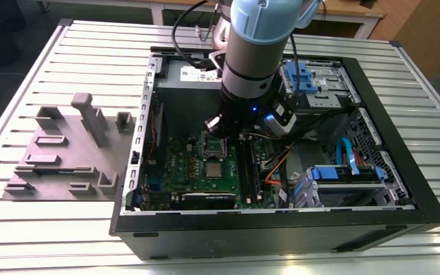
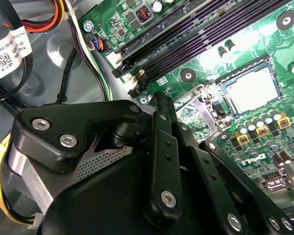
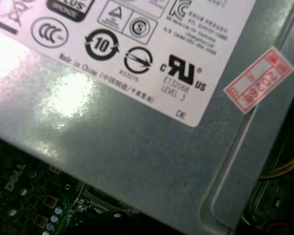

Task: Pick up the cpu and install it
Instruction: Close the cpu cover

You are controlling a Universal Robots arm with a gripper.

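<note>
Here's the arm [image 1: 254, 51], reaching straight down into the open computer case [image 1: 281, 229], which lies on its side on the slatted surface [image 1: 36, 240]. The hand [image 1: 222, 127] hangs low over the green board [image 1: 181, 166], close above the dark socket frame [image 1: 213, 146]. In the second wrist view the hand [image 2: 161, 112] shows as black linkages and bolts in front of the board, and it is pressed together.

And the cpu [image 1: 213, 169]? It lies flat on the green board, silvery top up, just beside the socket frame on the side toward the case's near wall in the exterior view, apart from the hand. The second wrist view catches the cpu [image 2: 248, 88] too, bright and square, with the long dark memory slots [image 2: 196, 34] running past it.

The first wrist view looks close onto the grey power supply box [image 3: 137, 147], with its white label [image 3: 137, 49] and a small red sticker [image 3: 258, 81], and a corner of the board beside it.

Off to the exterior view's left, a grey fixture [image 1: 67, 154] sits on the surface outside the case. Blue drive brackets [image 1: 300, 77] stand in the case at the exterior view's right.
</note>
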